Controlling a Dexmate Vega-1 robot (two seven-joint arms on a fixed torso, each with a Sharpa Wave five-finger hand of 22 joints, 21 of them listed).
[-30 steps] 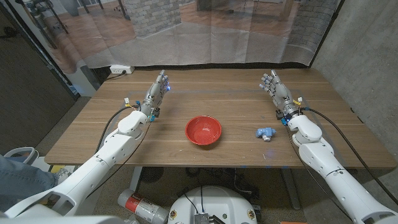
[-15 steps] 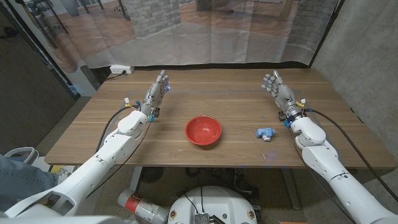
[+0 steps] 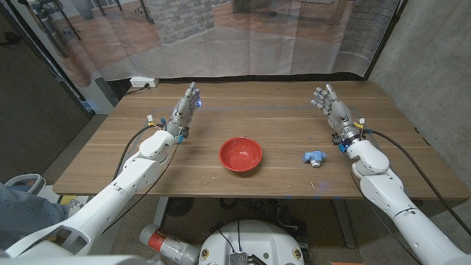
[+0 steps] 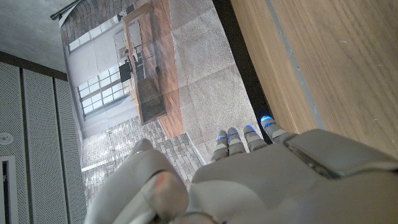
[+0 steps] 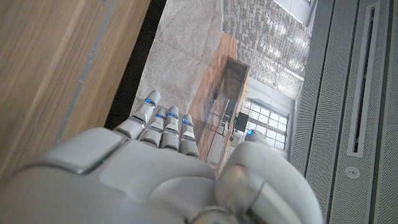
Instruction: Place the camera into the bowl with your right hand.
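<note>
Near the table's front edge, the red bowl (image 3: 241, 154) and, to its right, the small blue camera (image 3: 314, 157) are seen unmoved and apart. Beyond the camera, the right hand (image 3: 329, 107) is held released, empty, fingers extended, shifted slightly rightward since a second ago; no reach is begun. Farther left, the left hand (image 3: 185, 110) stays released

Bare tabletop (image 3: 280, 125) lies between the right robot hand (image 3: 330, 107) and the small blue camera (image 3: 314, 157), with nothing standing across that path. From the camera to the red bowl (image 3: 241, 154) the wood is likewise open, and the bowl's mouth is unobstructed from above.
</note>
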